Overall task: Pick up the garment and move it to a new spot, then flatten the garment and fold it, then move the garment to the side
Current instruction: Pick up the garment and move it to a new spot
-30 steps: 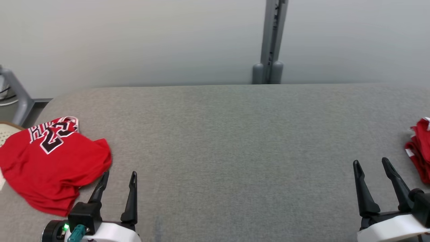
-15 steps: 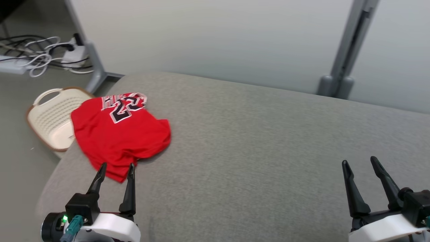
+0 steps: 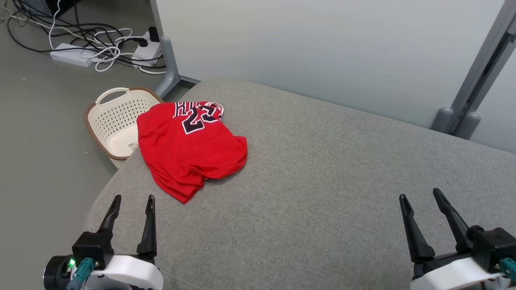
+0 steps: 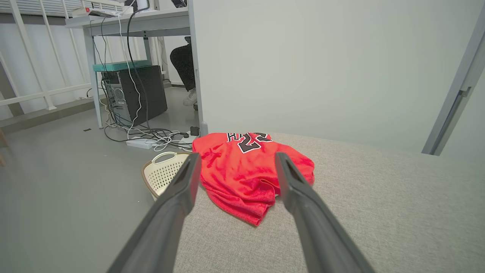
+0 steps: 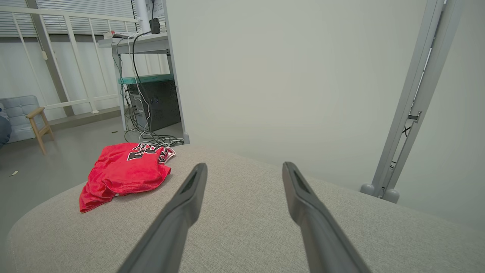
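On the floor at far left lie two white power strips (image 3: 67,57) in a tangle of cables (image 3: 100,36), too knotted to count. In front of them stands one cream basket (image 3: 115,121), on the floor just beside the desk's (image 3: 322,181) left end. Its right rim is hidden under the garment (image 3: 189,149).

One left pincer (image 3: 134,197) sits at the desk's near left edge. Its two fingers are spread apart with nothing between them. It is near the garment's closest corner but not touching it. Its base is cut off by the bottom edge of the head view.

The single garment, a red jersey, lies crumpled near the desk's far left corner, and its left side hangs over the edge above the basket. A black-and-white "23" faces up at its far end. The lettering above the number is folded over and cannot be read, and the lower layers are hidden by the bunched cloth. In the left wrist view the garment shows between that pincer's fingers.

One right pincer (image 3: 419,193) is well apart from the garment, over bare grey desk. Its fingers are also spread and empty, and its base is likewise cut off.

Behind the desk at far right rises one grey post (image 3: 479,68) against the pale wall, with its top out of frame.
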{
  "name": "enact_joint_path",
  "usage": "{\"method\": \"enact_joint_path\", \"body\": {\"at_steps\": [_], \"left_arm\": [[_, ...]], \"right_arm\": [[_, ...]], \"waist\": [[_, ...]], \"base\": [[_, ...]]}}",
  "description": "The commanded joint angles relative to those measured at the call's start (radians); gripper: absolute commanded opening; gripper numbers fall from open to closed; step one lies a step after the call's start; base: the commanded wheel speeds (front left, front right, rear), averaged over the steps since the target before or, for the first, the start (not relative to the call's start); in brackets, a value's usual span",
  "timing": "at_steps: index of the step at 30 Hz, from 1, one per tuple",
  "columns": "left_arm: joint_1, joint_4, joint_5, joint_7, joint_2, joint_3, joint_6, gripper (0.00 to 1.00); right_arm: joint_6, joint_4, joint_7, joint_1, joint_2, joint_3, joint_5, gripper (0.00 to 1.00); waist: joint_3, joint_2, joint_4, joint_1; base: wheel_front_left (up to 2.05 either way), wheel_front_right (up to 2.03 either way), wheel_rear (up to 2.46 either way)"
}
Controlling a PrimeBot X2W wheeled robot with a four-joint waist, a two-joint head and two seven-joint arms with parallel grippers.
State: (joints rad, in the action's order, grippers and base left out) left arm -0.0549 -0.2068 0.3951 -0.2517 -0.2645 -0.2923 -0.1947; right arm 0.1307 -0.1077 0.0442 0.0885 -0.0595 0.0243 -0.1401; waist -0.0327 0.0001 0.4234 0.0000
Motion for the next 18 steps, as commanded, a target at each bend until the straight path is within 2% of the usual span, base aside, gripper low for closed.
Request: {"method": "enact_joint_path", "body": {"at_steps": [1,10,18], "left_arm": [[-0.007,0.002,-0.001,-0.006,-0.001,0.002,-0.001,1.00],[-0.026,-0.001,-0.006,-0.009,0.001,0.001,0.000,1.00],[-0.130,-0.008,-0.011,-0.013,0.024,0.027,0.008,1.00]], "right_arm": [[0.000,0.003,0.003,0.001,-0.001,-0.002,0.001,1.00],[0.000,-0.009,-0.006,0.001,0.001,-0.003,0.007,1.00],[0.000,-0.061,-0.035,-0.059,-0.036,0.001,0.021,1.00]], "waist": [[0.001,-0.0001,0.002,0.0000],[0.017,-0.0001,0.004,0.0000],[0.135,-0.0001,-0.038,0.0000]], "base": [[0.00,0.00,0.00],[0.00,0.00,0.00],[0.00,0.00,0.00]]}}
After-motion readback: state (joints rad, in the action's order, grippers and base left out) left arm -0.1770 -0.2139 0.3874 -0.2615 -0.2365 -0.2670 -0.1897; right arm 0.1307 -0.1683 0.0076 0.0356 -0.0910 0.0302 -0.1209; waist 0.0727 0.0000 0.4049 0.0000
